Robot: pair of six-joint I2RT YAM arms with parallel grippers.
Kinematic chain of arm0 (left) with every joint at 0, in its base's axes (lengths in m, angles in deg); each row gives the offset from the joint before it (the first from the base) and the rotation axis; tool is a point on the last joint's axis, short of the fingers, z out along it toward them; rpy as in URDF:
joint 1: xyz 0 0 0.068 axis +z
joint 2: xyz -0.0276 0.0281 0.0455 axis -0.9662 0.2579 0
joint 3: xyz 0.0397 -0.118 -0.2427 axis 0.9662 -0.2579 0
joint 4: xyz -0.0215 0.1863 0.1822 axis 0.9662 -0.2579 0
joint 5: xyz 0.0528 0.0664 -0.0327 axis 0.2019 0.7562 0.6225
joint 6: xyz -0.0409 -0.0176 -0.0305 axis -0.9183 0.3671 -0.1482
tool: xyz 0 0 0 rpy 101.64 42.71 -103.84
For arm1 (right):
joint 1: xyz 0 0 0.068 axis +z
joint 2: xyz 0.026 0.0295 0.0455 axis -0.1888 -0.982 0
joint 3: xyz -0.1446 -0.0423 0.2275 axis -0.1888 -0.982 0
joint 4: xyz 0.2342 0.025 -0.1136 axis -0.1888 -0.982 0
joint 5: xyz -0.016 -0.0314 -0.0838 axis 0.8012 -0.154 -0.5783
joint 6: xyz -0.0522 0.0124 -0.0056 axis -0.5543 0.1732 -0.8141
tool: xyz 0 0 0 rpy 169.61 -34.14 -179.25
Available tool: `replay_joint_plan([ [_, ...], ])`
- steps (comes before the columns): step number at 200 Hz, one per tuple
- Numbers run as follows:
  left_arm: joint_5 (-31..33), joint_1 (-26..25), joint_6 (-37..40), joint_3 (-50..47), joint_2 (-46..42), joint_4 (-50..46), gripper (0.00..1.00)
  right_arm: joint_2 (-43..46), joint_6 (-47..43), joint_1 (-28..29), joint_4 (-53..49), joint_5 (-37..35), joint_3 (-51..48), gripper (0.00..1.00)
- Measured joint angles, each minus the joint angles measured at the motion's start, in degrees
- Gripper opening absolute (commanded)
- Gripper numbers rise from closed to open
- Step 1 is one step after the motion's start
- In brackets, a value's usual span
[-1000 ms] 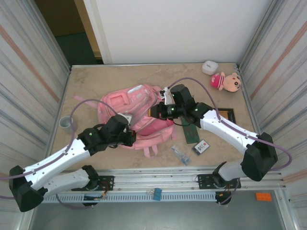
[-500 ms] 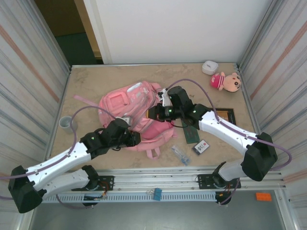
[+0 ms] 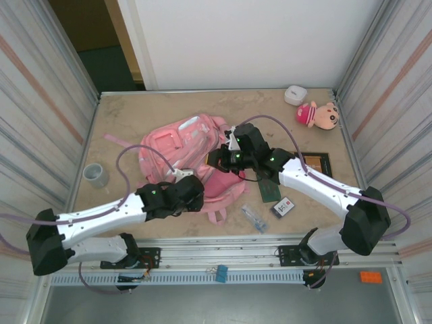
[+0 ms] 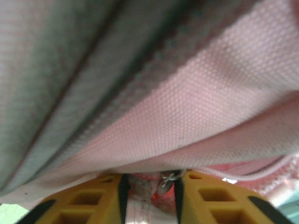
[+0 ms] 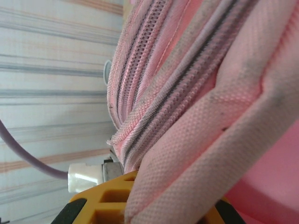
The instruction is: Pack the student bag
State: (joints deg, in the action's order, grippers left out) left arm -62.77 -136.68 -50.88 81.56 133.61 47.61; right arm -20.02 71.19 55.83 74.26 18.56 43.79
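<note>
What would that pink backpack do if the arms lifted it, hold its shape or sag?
Probably sag: the student bag lies crumpled, its woven fabric folding in the wrist views. It looks unlikely to slip, since the cloth is coarse and bunches in the right gripper. Its loose straps would likely dangle.

Nothing legible; print on the small white card (image 3: pixel 283 206) is too small.

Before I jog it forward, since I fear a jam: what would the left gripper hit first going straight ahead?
The student bag: the left gripper has its pink fabric between the fingers, and the bag's folds stand directly ahead, seemingly touching.
</note>
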Motion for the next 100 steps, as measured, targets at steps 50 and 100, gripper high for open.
replay_joint_plan([
  [50,0.31,0.20,-1.73,-0.17,-1.14,0.81,0.00,0.50,0.42,0.02,0.15,-1.31,-0.37,0.00],
  [100,-10.49,7.30,-4.98,-11.02,-11.93,12.33,0.00,0.81,-4.28,0.04,0.11,-1.51,-2.12,0.00],
])
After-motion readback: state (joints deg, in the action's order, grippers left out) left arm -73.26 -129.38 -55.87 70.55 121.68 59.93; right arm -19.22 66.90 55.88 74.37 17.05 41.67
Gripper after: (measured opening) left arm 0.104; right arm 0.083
